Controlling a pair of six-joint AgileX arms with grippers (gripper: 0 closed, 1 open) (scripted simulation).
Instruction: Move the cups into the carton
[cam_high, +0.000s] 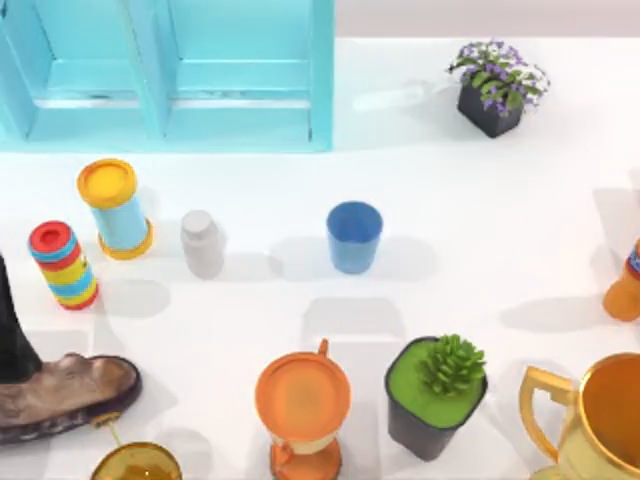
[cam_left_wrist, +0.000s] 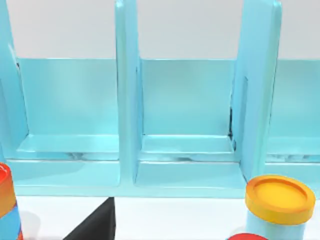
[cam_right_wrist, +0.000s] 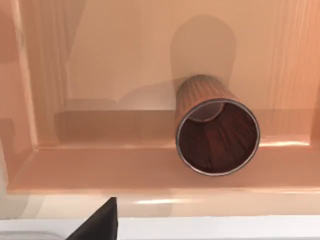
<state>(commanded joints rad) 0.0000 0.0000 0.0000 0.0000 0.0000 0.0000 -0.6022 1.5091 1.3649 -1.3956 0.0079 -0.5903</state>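
Note:
The plain blue cup stands upright near the middle of the table, with no gripper near it. In the right wrist view the copper-brown cup rests inside a tan, wood-toned carton, its dark open mouth facing the camera. A dark part of my right gripper shows at the carton's near rim, apart from that cup. My left arm is at the table's left edge. A dark part of my left gripper shows in front of the cyan shelf unit.
The cyan shelf fills the back left. Left of the blue cup stand a grey bottle, a yellow-lidded canister and a striped red-topped cylinder. At the front are a shoe, orange goblet, potted succulent and gold trophy.

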